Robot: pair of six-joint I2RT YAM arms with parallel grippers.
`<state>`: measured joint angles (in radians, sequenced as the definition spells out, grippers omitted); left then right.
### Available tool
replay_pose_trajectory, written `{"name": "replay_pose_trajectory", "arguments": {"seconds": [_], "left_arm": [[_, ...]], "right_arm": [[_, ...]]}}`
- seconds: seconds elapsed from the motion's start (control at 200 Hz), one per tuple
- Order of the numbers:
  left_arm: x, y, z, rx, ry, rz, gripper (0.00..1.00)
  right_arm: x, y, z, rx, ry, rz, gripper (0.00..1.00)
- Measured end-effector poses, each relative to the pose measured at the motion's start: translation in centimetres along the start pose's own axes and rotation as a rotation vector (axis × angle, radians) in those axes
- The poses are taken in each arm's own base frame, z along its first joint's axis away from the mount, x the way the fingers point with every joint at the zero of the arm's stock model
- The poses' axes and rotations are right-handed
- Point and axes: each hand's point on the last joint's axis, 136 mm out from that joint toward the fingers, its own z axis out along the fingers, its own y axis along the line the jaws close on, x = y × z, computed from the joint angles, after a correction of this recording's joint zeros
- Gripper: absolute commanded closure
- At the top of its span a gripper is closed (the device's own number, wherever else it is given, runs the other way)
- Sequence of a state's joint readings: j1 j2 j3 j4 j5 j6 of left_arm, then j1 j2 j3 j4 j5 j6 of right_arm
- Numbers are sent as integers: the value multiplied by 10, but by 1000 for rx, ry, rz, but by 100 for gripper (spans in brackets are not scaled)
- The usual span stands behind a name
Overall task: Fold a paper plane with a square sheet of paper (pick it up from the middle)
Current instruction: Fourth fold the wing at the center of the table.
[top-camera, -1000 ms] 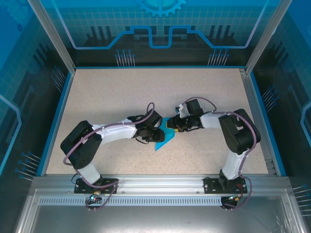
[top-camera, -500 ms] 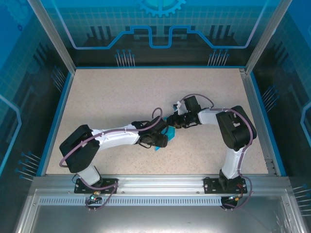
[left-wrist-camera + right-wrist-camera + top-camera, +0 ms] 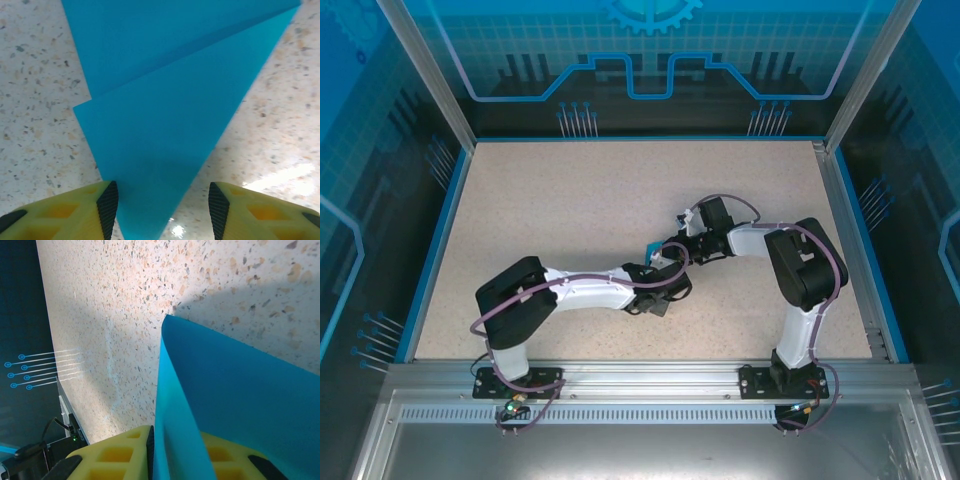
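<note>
Folded paper (image 3: 170, 125) lies on the middle of the counter (image 3: 550, 200), its point between the fingers of the left claw (image 3: 163, 200); right claw (image 3: 177, 455) just behind, an edge seemingly pinched in it.

Top view lit bright, even; table (image 3: 570, 200) seen sharp. Left wrist view: white glare seen on table, lower right; blue paper (image 3: 170, 140) darkened near bottom. Right wrist view: soft shadow cast on table beside paper; near edge blurred.

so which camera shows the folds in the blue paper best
Left wrist: the paper faces the camera, overlapping layers and narrow tip inside the open left claw. The right wrist view sees it edge-on, pinched in the right claw. The top view catches a blue sliver between the arms.
</note>
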<state>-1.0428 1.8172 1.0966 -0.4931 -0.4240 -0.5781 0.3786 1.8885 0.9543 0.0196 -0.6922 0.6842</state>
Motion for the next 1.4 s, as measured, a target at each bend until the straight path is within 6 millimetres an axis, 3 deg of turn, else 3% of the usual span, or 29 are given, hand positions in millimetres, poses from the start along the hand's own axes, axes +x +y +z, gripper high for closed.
{"name": "replay_pose_trajectory", "arguments": {"seconds": [0.765,1.05,1.195,1.4], "left_arm": [[-3,4,-1,-46,-37,-4,73],[-4,3,-1,-37,-38,-3,85],[-3,0,0,-22,-32,-1,88],[-5,-7,6,69,-4,-38,92]], "right_arm": [[0,0,0,3,-1,8,76],[-1,5,-5,3,-9,0,70],[-4,13,-18,17,-41,-19,63],[-13,25,-59,52,-150,-63,60]]}}
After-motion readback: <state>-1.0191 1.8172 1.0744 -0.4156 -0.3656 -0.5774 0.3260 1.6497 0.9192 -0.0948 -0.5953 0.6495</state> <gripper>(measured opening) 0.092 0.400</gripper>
